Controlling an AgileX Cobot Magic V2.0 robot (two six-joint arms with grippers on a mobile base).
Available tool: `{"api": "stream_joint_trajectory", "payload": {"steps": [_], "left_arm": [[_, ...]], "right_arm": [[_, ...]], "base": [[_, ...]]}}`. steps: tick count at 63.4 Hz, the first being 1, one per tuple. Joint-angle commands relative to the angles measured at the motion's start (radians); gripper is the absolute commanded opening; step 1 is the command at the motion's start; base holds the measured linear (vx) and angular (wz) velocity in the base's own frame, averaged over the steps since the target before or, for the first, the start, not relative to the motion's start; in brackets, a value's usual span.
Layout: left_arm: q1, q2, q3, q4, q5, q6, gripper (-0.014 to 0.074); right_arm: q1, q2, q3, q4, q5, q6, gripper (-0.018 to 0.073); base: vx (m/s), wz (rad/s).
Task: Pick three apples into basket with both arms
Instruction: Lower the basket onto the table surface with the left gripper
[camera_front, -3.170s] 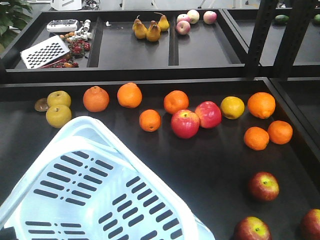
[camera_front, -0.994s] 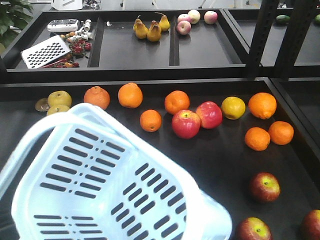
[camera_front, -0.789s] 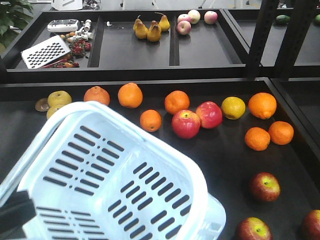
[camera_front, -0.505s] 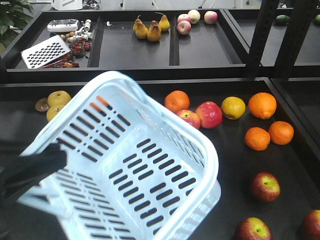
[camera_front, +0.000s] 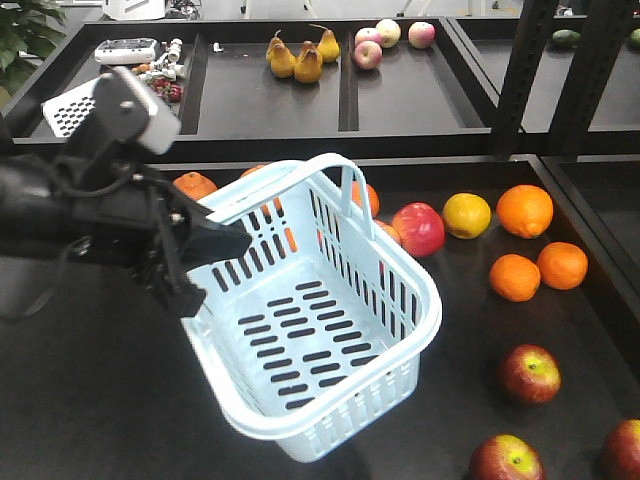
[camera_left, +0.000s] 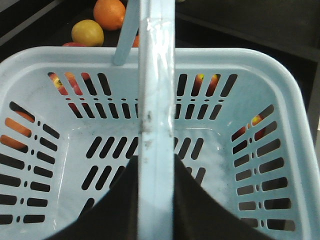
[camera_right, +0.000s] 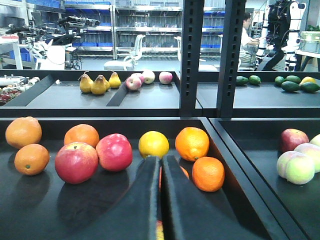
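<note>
Left gripper (camera_left: 156, 165) clamped on basket (camera_front: 330, 330) handle. Basket tilted over tray (camera_front: 90, 400) left-centre, only its slotted floor showing inside. Three apples (camera_front: 527, 373) by front right corner. Right gripper (camera_right: 160, 161) pinched closed on nothing.

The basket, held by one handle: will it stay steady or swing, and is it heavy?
Probably light: the basket is empty, slotted plastic. It will likely swing or tip, since the left gripper holds only the handle and it hangs tilted. Uneven loading may tilt it further.
</note>
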Motion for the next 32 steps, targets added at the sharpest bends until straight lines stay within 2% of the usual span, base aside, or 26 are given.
{"api": "stream_joint_trajectory", "payload": {"steps": [1, 16, 32], "left_arm": [[-0.003, 0.050, -0.089, -0.053, -0.001, 0.060, -0.0007], [-0.003, 0.211, -0.184, -0.053, 0.071, 0.063, -0.0007], [-0.003, 0.314, -0.242, -0.053, 0.087, 0.140, -0.0001]], "right_arm": [[-0.007, -0.013, 0.014, -0.013, -0.078, -0.009, -0.0004], [-0.007, -0.013, 0.014, -0.013, -0.078, -0.009, -0.0004], [-0.007, -0.013, 0.014, -0.013, -0.078, -0.009, -0.0004]], "base": [[0.00, 0.00], [0.00, 0.00], [0.00, 0.00]]}}
